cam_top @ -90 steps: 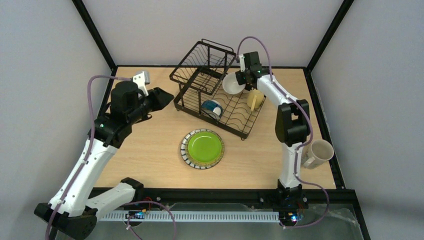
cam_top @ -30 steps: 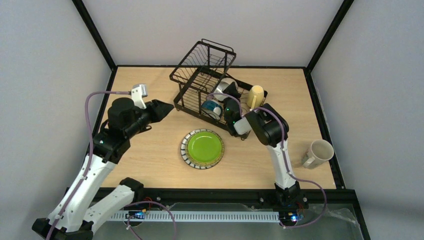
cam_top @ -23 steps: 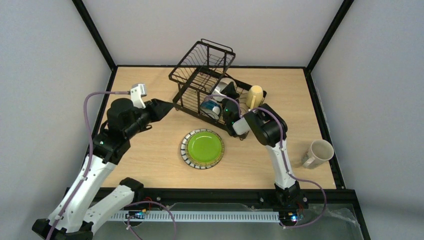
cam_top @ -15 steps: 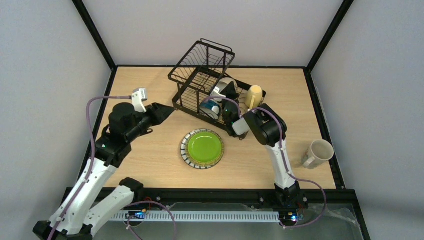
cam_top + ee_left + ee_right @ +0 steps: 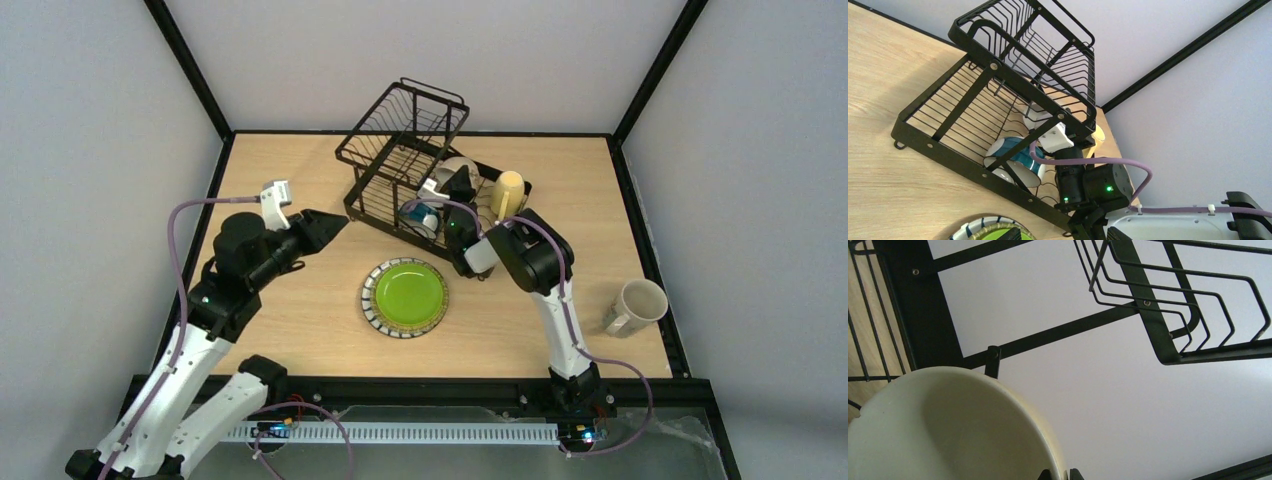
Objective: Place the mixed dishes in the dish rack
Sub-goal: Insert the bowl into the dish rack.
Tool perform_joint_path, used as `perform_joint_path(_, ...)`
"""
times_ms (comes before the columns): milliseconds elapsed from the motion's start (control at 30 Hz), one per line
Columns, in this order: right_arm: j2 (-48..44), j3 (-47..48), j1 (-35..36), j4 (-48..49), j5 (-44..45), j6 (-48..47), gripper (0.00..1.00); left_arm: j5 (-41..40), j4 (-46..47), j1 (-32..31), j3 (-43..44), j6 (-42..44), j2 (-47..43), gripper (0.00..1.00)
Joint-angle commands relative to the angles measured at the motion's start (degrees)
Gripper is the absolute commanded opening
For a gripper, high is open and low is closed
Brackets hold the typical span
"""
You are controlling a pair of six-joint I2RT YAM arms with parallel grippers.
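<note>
The black wire dish rack (image 5: 400, 130) stands at the back centre. In its slotted tray a blue-outside bowl (image 5: 424, 216) stands on edge, and a yellow mug (image 5: 509, 192) sits at the right end. My right gripper (image 5: 458, 183) reaches into the tray, shut on the rim of the white bowl (image 5: 451, 168). The right wrist view shows that rim (image 5: 1048, 450) pinched between my fingertips. A green plate (image 5: 405, 297) with a striped rim lies on the table in front of the rack. The cream mug (image 5: 636, 306) lies at the right edge. My left gripper (image 5: 326, 226) hangs open left of the rack, holding nothing.
The rack's raised basket tier (image 5: 1033, 55) hangs over the tray, to the left of my right wrist (image 5: 1088, 182). A black frame rail (image 5: 640, 200) borders the table on the right, and grey walls enclose it.
The right arm has turned with the white bowl at the tray and is still moving. My left gripper has drifted a little toward the near side. The rack nudged slightly left.
</note>
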Motion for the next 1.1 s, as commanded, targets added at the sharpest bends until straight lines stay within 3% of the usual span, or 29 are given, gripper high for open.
perform_joint_path(0, 7.4, -7.1, 6.2, 25.2, -3.9, -2.2, 0.0, 0.6, -0.1, 0.4, 0.3, -0.5, 0.4, 0.99)
perform_joint_path(700, -3.3, -12.2, 9.3, 11.1, -2.6, 9.9, 0.0, 1.0, -2.8, 0.4, 4.6, -4.1, 5.0, 0.99)
perform_joint_path(1067, -2.1, -8.3, 9.3, 7.0, -2.6, 11.7, 0.0, 0.7, -3.1, 0.4, 5.9, -3.7, 7.3, 0.99)
